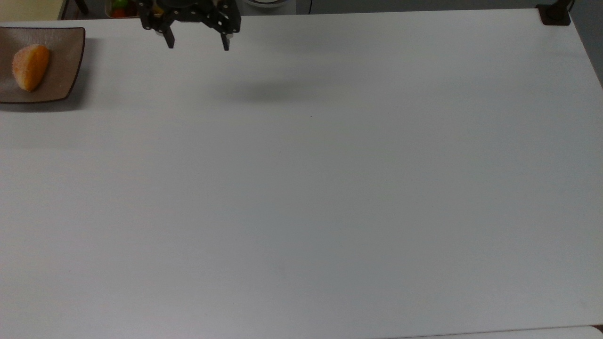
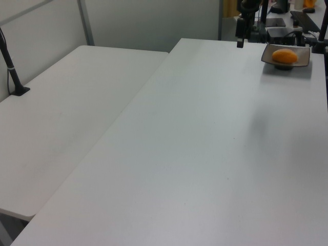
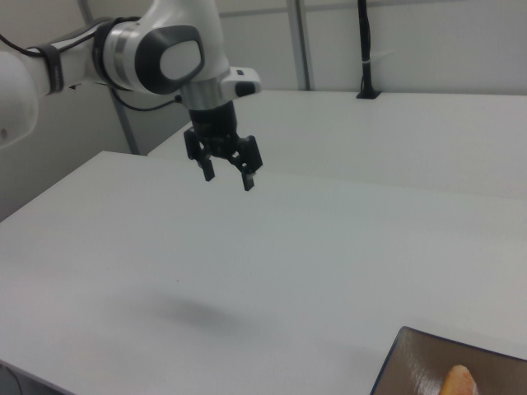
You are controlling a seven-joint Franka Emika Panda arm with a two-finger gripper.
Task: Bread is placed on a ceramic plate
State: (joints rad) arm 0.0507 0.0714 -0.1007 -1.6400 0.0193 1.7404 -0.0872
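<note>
The orange, sugar-speckled bread (image 1: 29, 67) lies on the brown square ceramic plate (image 1: 63, 70) at the top view's far left edge. In the left view the bread (image 2: 285, 56) rests on the plate (image 2: 303, 58) at the far right of the table, and in the right view a sliver of bread (image 3: 459, 382) shows on the plate (image 3: 412, 369) at the bottom edge. My gripper (image 1: 197, 46) hangs open and empty above the table's back edge, well to the right of the plate in the top view; it also appears as the gripper (image 3: 228, 176) in the right view and the gripper (image 2: 240, 43) in the left view.
A bin of colourful items (image 1: 121, 8) sits behind the table's back edge. A black clamp (image 1: 554, 14) holds the top view's far right corner. A second white table (image 2: 72, 113) adjoins on the left view's left. A dark post (image 3: 363, 49) stands at the back.
</note>
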